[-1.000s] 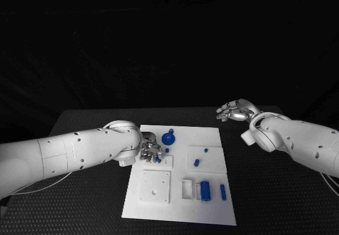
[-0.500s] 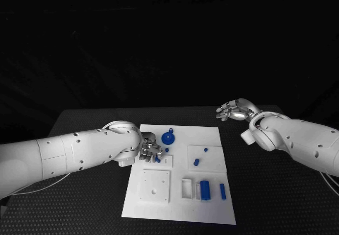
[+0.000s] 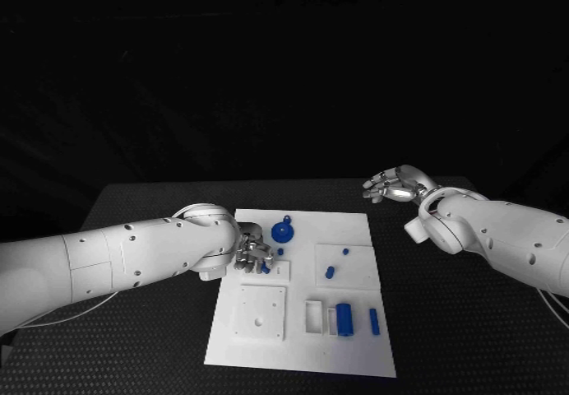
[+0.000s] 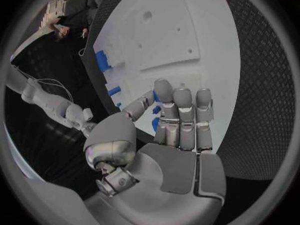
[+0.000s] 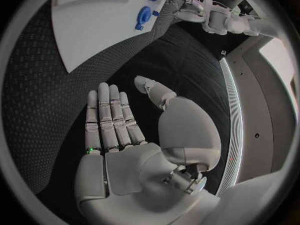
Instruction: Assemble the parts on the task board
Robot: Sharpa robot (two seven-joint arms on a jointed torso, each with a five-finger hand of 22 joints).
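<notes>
Risks knocking the small blue part (image 3: pixel 265 265) off its seat left of centre, with left hand (image 3: pixel 254 253) fingers pressed together over it, grasp impossible to tell; right hand (image 3: pixel 391 185) spread, empty, upper right.

Head view: high, looking down on the whole board (image 3: pixel 303 329). Wrist views: close behind each hand, facing along its fingers; all three share the board.

**No shifts**

Left hand (image 3: pixel 252 253) still over the small blue part (image 3: pixel 265 265) at the task board (image 3: pixel 356 350) (contact unclear). Right hand (image 3: pixel 392 185) still, fingers spread, holding nothing.
</notes>
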